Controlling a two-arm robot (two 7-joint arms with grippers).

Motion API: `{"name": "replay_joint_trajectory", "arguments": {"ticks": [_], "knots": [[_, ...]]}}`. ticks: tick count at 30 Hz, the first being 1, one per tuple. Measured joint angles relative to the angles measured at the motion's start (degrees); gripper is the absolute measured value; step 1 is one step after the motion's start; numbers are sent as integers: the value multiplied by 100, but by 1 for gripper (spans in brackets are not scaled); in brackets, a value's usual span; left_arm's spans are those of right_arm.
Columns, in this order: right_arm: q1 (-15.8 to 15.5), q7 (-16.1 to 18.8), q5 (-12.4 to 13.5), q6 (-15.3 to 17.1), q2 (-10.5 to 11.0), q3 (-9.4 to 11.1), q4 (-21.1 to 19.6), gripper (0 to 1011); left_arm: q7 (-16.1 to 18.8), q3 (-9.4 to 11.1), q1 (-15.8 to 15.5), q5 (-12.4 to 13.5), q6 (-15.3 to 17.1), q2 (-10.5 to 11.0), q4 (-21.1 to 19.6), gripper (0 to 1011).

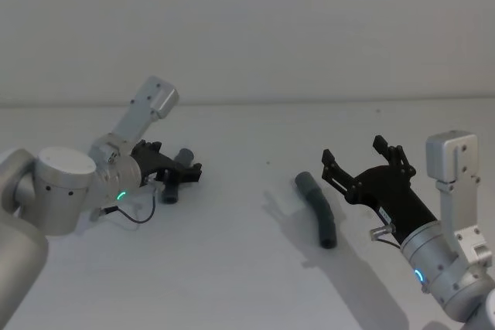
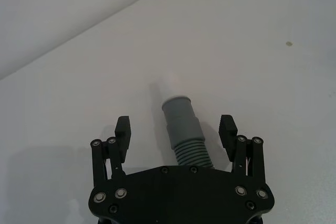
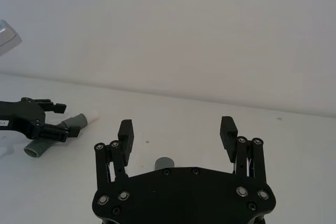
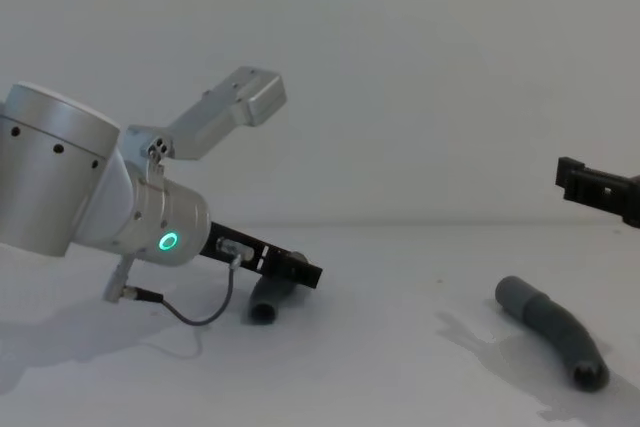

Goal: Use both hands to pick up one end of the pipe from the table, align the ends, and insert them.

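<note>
Nearest the chest camera, the bulky silver-grey left arm (image 4: 60,177) is seen large, w/ 1 green ring (image 4: 168,241) lit near its wrist. Counted: 2 arms, 2 black toothed grippers, 2 dark grey pipe pieces, 1 matte white table (image 1: 232,268).

The left gripper (image 2: 176,126) is positioned low at the table on the robot's left. Its jaws are held apart, 1 finger each side of the short pipe piece (image 2: 181,121), w/ a gap on both sides, so nothing is clamped. The right gripper (image 1: 354,152), on the right arm (image 1: 456,260), is held above the table at the right, jaws wide apart, nothing btwn them. The long pipe piece (image 1: 317,210) lies flat on the table just beside it, toward the centre, well apart from the short one.

Left wrist view: a ribbed section, a smooth stepped collar and a pale tip beyond it are shown on the short piece; in head view that piece is mostly covered by the gripper. Right wrist view: a round grey end of the long piece is glimpsed just past the gripper's palm. Chest view: the long piece is shown side-on as a smooth, gently bent tube w/ a dark open end toward the camera, and 1 black finger of the right gripper is caught at the right edge.
</note>
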Motion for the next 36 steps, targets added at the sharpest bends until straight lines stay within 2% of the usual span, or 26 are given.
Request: {"name": "replay_joint_trajectory", "arguments": {"ticks": [36], "knots": [[0,0,0,0,0,0,0,1000,-72,-22,-16,70,124,-139,181,1001]]}}
